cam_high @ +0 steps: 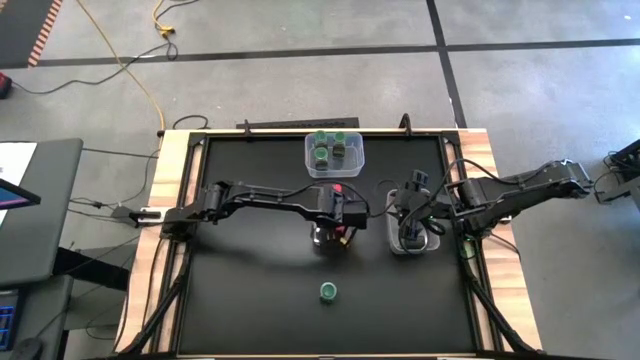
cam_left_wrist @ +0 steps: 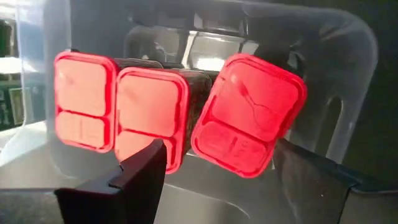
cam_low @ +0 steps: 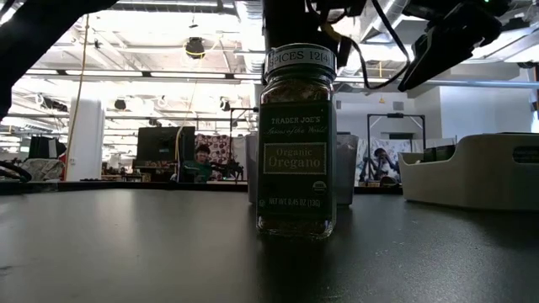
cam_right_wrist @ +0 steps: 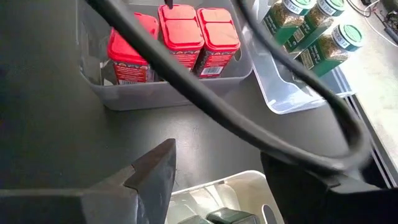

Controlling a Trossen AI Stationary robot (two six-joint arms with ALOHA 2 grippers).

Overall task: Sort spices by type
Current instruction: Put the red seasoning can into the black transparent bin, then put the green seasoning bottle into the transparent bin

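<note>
Black table (cam_high: 250, 290): left gripper (cam_left_wrist: 217, 168) open over the red-spice tub (cam_left_wrist: 348, 74), third red-lidded tin (cam_left_wrist: 249, 115) released, tilted. Right gripper (cam_right_wrist: 217, 180) open, empty. Next, probably: the oregano jar (cam_high: 328, 291) near that tub.

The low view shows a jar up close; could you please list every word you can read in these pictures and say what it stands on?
"TRADER JOE'S": front label of the glass oregano jar.
"Organic Oregano": the same label, lower down.
"SPICES" with digits: that jar's lid band; the digits are unclear.
The script line and small print on that label: too small to read.
Labels on the red square-topped tins and green-lidded jars: unreadable.
</note>
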